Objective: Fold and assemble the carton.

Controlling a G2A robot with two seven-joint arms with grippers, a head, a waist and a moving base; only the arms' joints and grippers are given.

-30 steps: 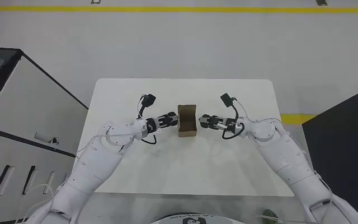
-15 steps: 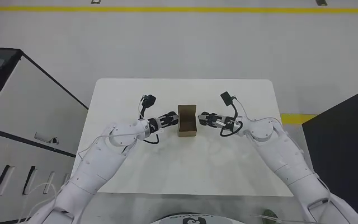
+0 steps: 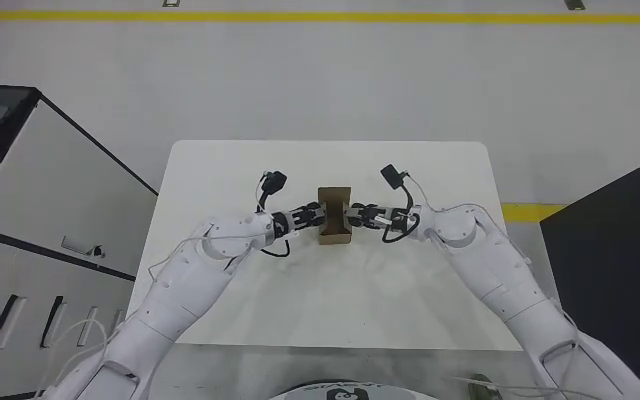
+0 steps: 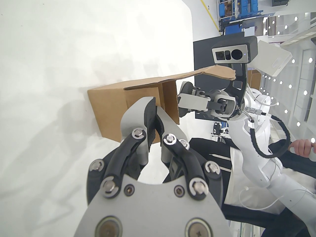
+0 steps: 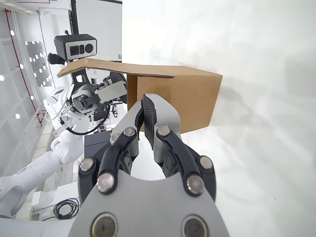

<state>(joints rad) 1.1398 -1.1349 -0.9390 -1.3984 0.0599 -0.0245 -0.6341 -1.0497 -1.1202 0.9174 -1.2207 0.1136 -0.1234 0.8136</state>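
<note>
Carton flaps pushed in from both sides at mid-table: slip and crush risk.
The white table (image 3: 420,290) carries a small brown carton (image 3: 334,228) near its centre, open end up, with one long flap (image 4: 212,71) sticking out unfolded. The left gripper (image 3: 312,213) and right gripper (image 3: 357,214) each have their fingers together, holding nothing, with the tips pushing the two small side flaps inward over the opening. Likely failure: nothing clamps the carton, so an uneven push from either arm would probably skate it across the smooth tabletop or spin it out from between the tips. Too much push would likely bow the thin walls inward and wreck the creases. The loose flap could snag a finger on the next fold pass.
</note>
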